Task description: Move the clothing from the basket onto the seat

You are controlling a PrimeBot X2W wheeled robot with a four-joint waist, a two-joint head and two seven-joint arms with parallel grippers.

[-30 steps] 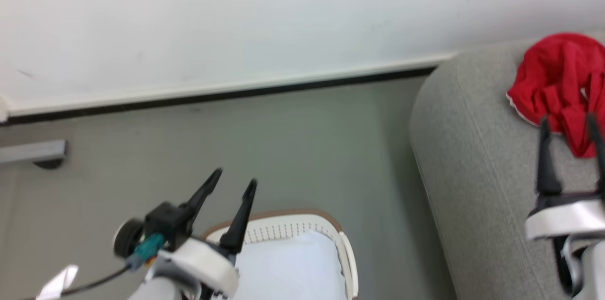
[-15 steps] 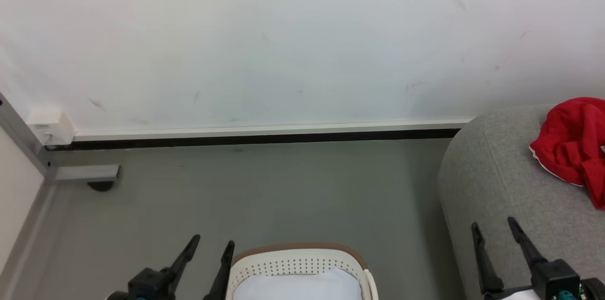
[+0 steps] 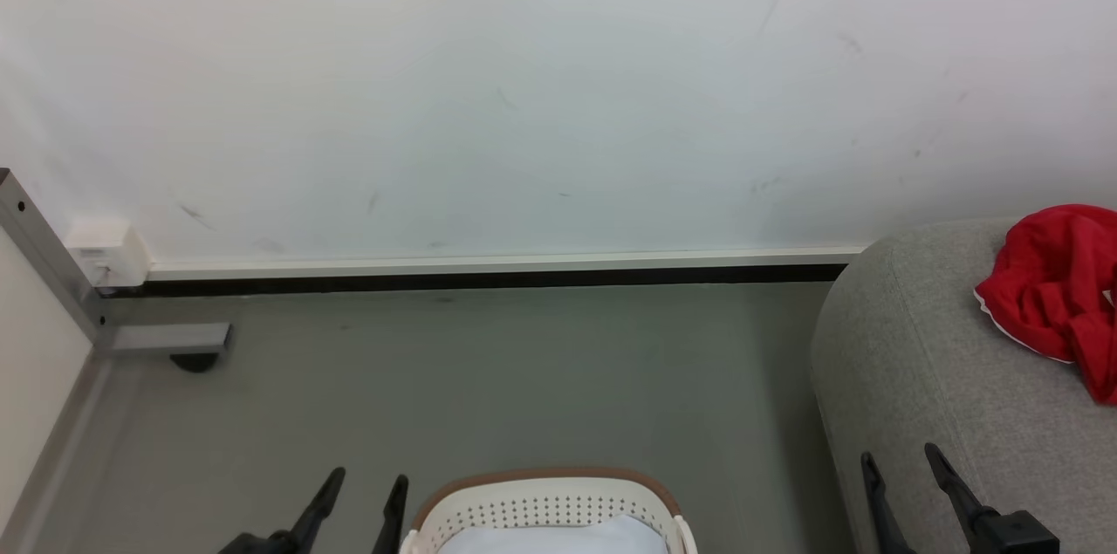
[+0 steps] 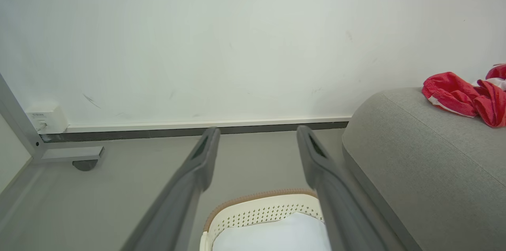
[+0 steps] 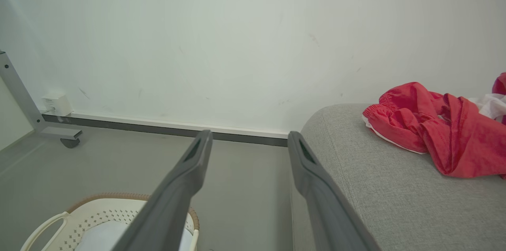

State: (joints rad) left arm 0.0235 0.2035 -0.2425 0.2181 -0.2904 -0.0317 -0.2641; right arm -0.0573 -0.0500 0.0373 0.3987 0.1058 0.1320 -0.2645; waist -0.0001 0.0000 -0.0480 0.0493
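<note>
Fingers [image 4: 196, 166] of the left gripper [image 3: 368, 479] spread wide with nothing between them; same for the right gripper [image 3: 899, 454], fingers [image 5: 185, 178] parted and empty. In the head view both pairs rise from the bottom edge, tips pointing toward the wall [image 3: 558, 83]. The left pair is just to the left of the basket [image 3: 545, 477] and the right pair is in front of the sofa [image 3: 916, 362]. The basket sits on the floor [image 3: 489, 379] between the two grippers, its rounded brown-rimmed far end toward the wall. Only that end is in frame, so the long axis cannot be fixed. Inside it is a pale smooth surface [image 3: 541, 536]; cannot tell whether this is cloth or the bottom. The sofa stands right of the basket, rounded end toward the wall. The clothing [image 3: 1047, 292] lies on top of the sofa, well apart from the basket and from both grippers. It is a crumpled red heap, cut off by the right edge of the head view. In the right wrist view its long axis runs along the sofa top, a gathered white-trimmed edge [image 5: 389, 124] facing the sofa's rounded end, and a bit of white fabric [image 5: 490, 104] shows at the far side. Beyond is a dark skirting [image 3: 489, 281] at the wall foot. At far left a grey metal frame [image 3: 166, 336] on a castor and a small white box [image 3: 100, 253].
</note>
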